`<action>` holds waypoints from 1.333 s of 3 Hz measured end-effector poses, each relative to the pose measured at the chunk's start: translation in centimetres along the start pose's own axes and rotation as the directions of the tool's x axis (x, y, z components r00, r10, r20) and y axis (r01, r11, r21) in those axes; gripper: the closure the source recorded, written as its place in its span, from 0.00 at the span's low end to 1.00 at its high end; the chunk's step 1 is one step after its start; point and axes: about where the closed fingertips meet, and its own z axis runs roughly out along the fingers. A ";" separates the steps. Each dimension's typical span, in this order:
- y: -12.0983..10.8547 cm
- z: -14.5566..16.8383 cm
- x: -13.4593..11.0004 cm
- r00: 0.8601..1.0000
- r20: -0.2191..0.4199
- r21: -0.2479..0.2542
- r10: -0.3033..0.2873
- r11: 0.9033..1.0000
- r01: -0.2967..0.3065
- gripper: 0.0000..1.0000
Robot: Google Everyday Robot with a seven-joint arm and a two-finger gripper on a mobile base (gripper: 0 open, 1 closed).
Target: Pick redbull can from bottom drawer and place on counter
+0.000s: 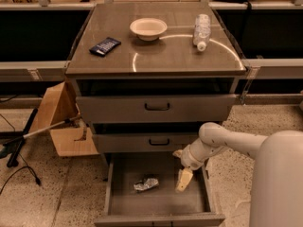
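Note:
The bottom drawer (124,203) is pulled open at the foot of the grey cabinet. The redbull can (146,183), small, silver and crumpled, lies on its side on the drawer floor, left of centre. My gripper (179,168) hangs inside the drawer on the right, a short way right of the can and not touching it. Its cream fingers (184,179) are spread open and hold nothing. The counter (156,51) is the glossy brown-grey top of the cabinet.
On the counter stand a white bowl (148,28), a dark phone-like device (105,46) and a clear plastic bottle (201,31) lying on its side. The two upper drawers (156,108) are partly open. A cardboard box (61,122) sits on the floor at the left.

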 end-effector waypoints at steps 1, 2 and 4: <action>0.1 0.8 0.2 1.000 -0.015 0.034 -0.007 0.999 0.008 0.00; 0.8 2.3 0.7 0.999 -0.031 0.086 -0.014 0.996 0.017 0.00; -2.2 7.1 0.6 0.998 -0.058 0.190 -0.038 0.981 0.048 0.00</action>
